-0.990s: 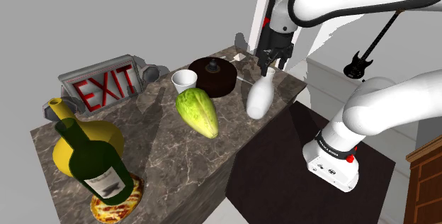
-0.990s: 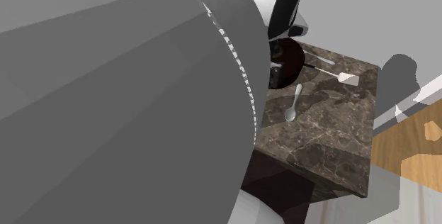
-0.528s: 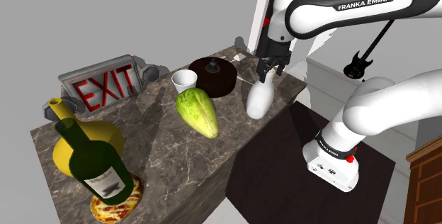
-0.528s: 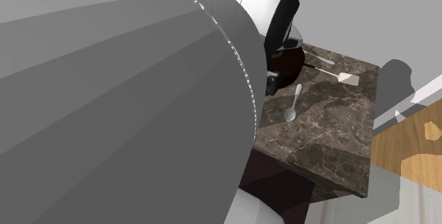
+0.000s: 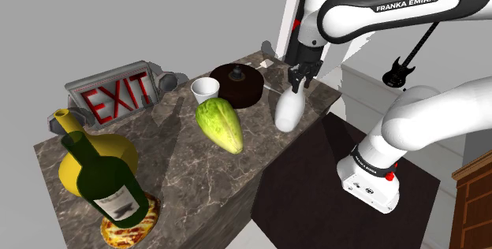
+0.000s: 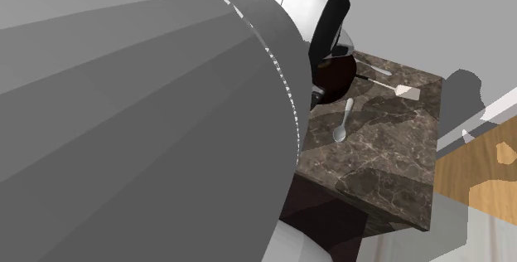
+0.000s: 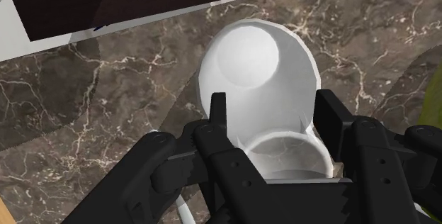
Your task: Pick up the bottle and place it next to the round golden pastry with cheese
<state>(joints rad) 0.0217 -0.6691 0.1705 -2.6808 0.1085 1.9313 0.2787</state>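
Bare marble counter [image 5: 256, 133] lies open between the white bottle [image 5: 288, 109] and the green vegetable [image 5: 219, 124]. The vegetable, white cup [image 5: 206, 90] and dark round dish [image 5: 239, 83] crowd the middle. The green wine bottle [image 5: 102, 180] and yellow jug [image 5: 91, 157] stand hard against the pastry [image 5: 130, 225].

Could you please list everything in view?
counter: one, marbled brown, under objects
EXIT sign: one, grey-red, counter's back
jug: one, yellow, near EXIT sign
green bottle: one, green, beside jug
pastry: one, golden, by green bottle
cup: one, white, beside EXIT sign
round object: one, dark brown, beside cup
leafy vegetable: one, yellow-green, mid-counter
white bottle: one, white, counter's edge
spoon: one, pale, on counter
arm: one, white, above counter
pincer: one, black, at white bottle's neck
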